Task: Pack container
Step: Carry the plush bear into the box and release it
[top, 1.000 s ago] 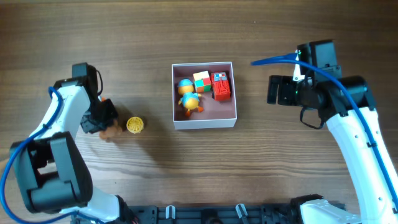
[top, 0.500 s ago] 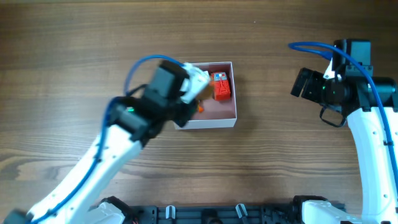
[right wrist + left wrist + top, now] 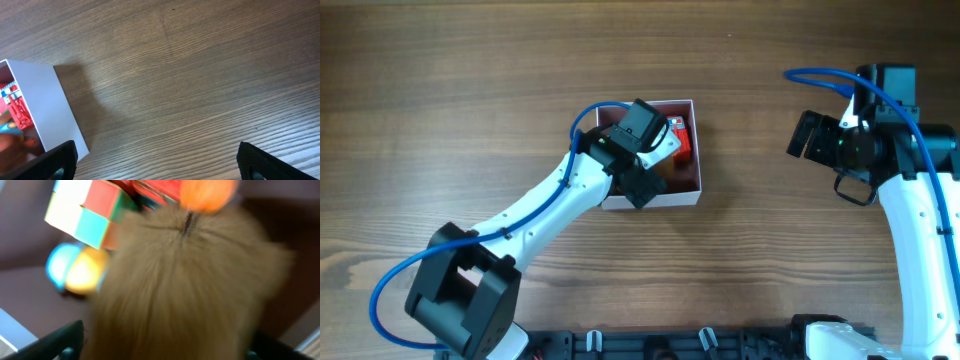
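Here the square shallow box with thin white walls and a dusty-pink floor (image 3: 671, 199) sits on the brown wooden table (image 3: 770, 60), a little left of the middle. The left gripper (image 3: 642, 180) hangs over the box's near half, and its white arm crosses the left wall. In the left wrist view a blurred tan furry toy (image 3: 190, 290) fills the space between the two dark fingers (image 3: 65, 340), which are opening. Beyond the toy, inside the box, are a cube with white, red and teal faces (image 3: 82, 212) and, just beside it, a round blue and yellow toy (image 3: 75, 270). A red blocky toy (image 3: 681, 140) lies near the box's right wall.

The right gripper (image 3: 803, 137) is well apart from the box, over bare wood to its right. Its fingers (image 3: 50, 160) are spread wide with nothing between them. Its camera catches the box's white right wall at the left edge.
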Action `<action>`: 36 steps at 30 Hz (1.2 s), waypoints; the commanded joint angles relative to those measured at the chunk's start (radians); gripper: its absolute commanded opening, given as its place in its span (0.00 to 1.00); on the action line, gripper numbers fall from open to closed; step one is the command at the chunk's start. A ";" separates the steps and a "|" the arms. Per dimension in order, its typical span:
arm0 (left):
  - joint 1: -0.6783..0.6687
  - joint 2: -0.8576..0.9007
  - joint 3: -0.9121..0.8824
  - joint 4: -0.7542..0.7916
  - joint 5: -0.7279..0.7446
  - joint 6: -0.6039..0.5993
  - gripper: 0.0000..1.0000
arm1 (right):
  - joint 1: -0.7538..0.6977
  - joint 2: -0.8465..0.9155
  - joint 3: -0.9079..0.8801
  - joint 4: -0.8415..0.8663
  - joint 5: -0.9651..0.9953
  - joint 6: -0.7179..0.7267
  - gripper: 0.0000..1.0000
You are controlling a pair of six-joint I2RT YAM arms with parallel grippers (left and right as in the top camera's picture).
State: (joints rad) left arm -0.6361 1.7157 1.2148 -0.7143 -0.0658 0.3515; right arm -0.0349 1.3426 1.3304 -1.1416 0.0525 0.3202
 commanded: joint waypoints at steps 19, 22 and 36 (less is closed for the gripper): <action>0.002 -0.209 0.027 0.043 0.060 -0.259 0.60 | -0.002 -0.018 0.003 0.003 -0.010 -0.003 1.00; -0.019 -0.166 0.027 0.061 0.073 -0.210 0.68 | -0.002 -0.018 0.003 0.003 -0.024 -0.006 1.00; -0.039 0.052 0.027 0.129 -0.165 -0.146 0.75 | -0.002 -0.017 0.003 0.003 -0.024 -0.007 1.00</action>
State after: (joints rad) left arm -0.6880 1.7580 1.2270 -0.5713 -0.1242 0.1913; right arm -0.0349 1.3426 1.3304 -1.1408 0.0414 0.3195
